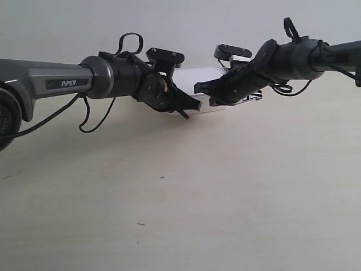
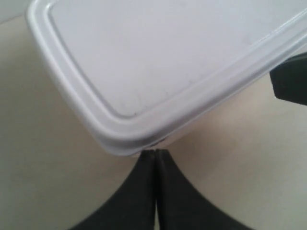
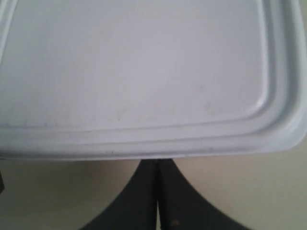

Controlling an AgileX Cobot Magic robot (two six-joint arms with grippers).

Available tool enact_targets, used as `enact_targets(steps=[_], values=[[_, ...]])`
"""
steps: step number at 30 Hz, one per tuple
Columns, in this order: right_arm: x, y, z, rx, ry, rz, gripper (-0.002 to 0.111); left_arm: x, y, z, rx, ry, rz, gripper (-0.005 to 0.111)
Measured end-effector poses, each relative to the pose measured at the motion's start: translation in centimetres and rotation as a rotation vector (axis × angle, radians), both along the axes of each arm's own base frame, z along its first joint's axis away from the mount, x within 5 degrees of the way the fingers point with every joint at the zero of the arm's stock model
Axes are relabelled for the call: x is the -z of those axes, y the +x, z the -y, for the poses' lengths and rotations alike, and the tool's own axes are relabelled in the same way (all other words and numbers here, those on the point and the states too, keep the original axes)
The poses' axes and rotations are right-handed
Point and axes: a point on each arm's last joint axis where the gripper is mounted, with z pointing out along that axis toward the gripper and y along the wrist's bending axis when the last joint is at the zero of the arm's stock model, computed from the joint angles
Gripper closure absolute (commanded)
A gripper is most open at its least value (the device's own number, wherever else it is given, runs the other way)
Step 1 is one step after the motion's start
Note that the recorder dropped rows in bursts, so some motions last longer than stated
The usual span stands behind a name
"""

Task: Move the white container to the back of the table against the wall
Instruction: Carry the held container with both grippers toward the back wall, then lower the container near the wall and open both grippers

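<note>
The white container [image 1: 206, 74] lies on the table [image 1: 237, 192] far back, close to the wall [image 1: 169, 22], and both arms hide most of it. Its ridged lid [image 2: 158, 52] fills the left wrist view, with one rounded corner against the tips of my left gripper [image 2: 156, 152], which is shut and empty. In the right wrist view the lid [image 3: 139, 67] shows its long rim, touched by my shut, empty right gripper [image 3: 157, 162]. In the exterior view the left gripper [image 1: 194, 106] is at the container's front left corner and the right gripper [image 1: 203, 90] at its front side.
The dark tip of the other gripper [image 2: 290, 84] shows beside the container in the left wrist view. Black cables [image 1: 84, 118] hang under the arm at the exterior view's left. Tiny dark marks [image 1: 162, 177] dot the cream table nearer the camera.
</note>
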Motion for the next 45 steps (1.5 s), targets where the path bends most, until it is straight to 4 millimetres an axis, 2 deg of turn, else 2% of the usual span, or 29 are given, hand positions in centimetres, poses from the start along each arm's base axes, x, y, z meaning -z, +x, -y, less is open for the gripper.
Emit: enact_targets(steps=[9, 20, 25, 29, 35, 45], values=[[1.0, 1.6, -0.8, -0.006, 0.043, -0.009, 0.108, -0.3, 0.8, -1.3, -0.033, -0.008, 0.026, 0.107], [0.8, 3.3, -1.4, 0.000, 0.089, 0.019, 0.108, -0.6, 1.0, -1.2, -0.015, -0.009, 0.064, 0.107], [1.3, 3.6, -1.5, 0.007, 0.100, 0.012, 0.108, -0.6, 1.1, -1.4, -0.009, 0.007, 0.073, 0.107], [2.0, 4.0, -1.8, 0.009, 0.114, 0.004, 0.108, -0.6, 1.5, -2.6, -0.026, 0.018, 0.072, 0.107], [1.6, 4.0, -3.7, -0.008, 0.126, 0.039, 0.108, -1.0, 1.7, -4.1, -0.047, 0.026, 0.073, 0.107], [1.6, 4.1, -3.7, -0.002, 0.127, 0.047, 0.108, -0.9, 1.7, -4.1, -0.047, 0.027, 0.071, 0.107]])
